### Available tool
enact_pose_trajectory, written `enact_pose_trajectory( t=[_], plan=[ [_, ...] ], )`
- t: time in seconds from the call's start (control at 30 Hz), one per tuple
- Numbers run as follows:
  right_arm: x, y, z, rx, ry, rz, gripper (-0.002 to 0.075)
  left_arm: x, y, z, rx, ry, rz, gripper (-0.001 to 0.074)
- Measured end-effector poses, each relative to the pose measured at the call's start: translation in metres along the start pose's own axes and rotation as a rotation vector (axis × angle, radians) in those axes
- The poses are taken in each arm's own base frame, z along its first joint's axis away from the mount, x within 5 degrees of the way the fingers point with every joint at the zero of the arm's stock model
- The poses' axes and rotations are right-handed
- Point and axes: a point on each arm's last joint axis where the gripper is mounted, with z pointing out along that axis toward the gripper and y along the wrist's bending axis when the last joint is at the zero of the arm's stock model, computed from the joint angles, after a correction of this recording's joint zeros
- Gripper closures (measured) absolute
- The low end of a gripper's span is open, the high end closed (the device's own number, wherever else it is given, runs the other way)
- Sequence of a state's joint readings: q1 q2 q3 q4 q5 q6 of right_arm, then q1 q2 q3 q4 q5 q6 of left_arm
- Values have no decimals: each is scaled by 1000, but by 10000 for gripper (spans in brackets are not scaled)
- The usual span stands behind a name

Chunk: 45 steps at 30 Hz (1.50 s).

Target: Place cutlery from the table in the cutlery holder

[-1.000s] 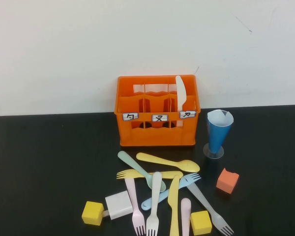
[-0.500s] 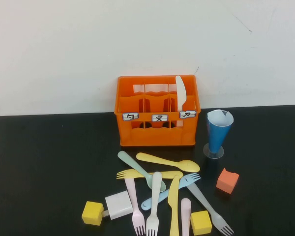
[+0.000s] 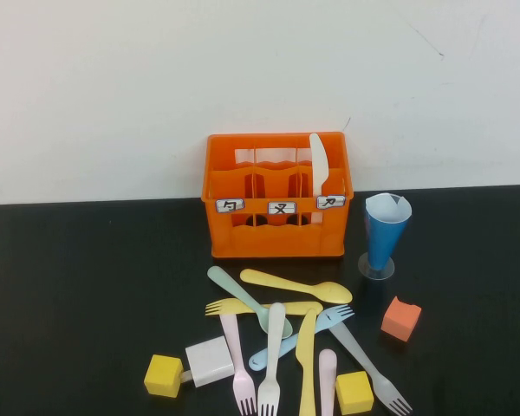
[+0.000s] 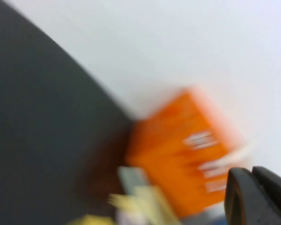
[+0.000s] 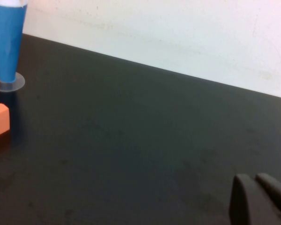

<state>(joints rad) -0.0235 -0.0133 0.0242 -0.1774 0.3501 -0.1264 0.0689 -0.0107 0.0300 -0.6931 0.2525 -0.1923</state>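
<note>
The orange cutlery holder (image 3: 277, 234) stands at the back of the black table (image 3: 87, 286), with a white knife (image 3: 319, 165) upright in its right compartment. In front of it lies a pile of cutlery: a mint spoon (image 3: 238, 295), a yellow spoon (image 3: 295, 284), a yellow fork (image 3: 260, 307), a white fork (image 3: 273, 355), a pink fork (image 3: 237, 360), a yellow knife (image 3: 307, 360), a blue fork (image 3: 299, 338) and a grey fork (image 3: 368, 364). Neither arm shows in the high view. My left gripper (image 4: 253, 180) is shut and empty, and its view shows the holder (image 4: 178, 150) blurred. My right gripper (image 5: 254, 182) is shut and empty above bare table.
A blue cone cup (image 3: 386, 232) stands right of the holder; it also shows in the right wrist view (image 5: 7, 42). An orange cube (image 3: 401, 318) lies right of the pile. Two yellow cubes (image 3: 163, 375) (image 3: 354, 392) and a white block (image 3: 210, 361) lie among the cutlery near the front edge.
</note>
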Motion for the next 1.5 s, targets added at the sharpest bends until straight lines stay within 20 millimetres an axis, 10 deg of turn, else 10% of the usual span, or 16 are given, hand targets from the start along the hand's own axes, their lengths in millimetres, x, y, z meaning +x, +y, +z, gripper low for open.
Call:
enact_pose_trajectory(
  t=[0.13, 0.37, 0.77, 1.13, 1.5],
  plan=[
    [0, 0, 0, 0, 0, 0, 730, -3, -8, 0, 88, -23, -347, 736],
    [0, 0, 0, 0, 0, 0, 730, -14, -8, -1, 118, -132, -432, 736],
    [0, 0, 0, 0, 0, 0, 730, -38, -73, -4, 49, 308, 433, 736],
    [0, 0, 0, 0, 0, 0, 730, -85, -117, 60, -36, 722, 818, 736],
    [0, 0, 0, 0, 0, 0, 730, -33, -143, 135, -53, 1058, 1043, 736]
  ],
)
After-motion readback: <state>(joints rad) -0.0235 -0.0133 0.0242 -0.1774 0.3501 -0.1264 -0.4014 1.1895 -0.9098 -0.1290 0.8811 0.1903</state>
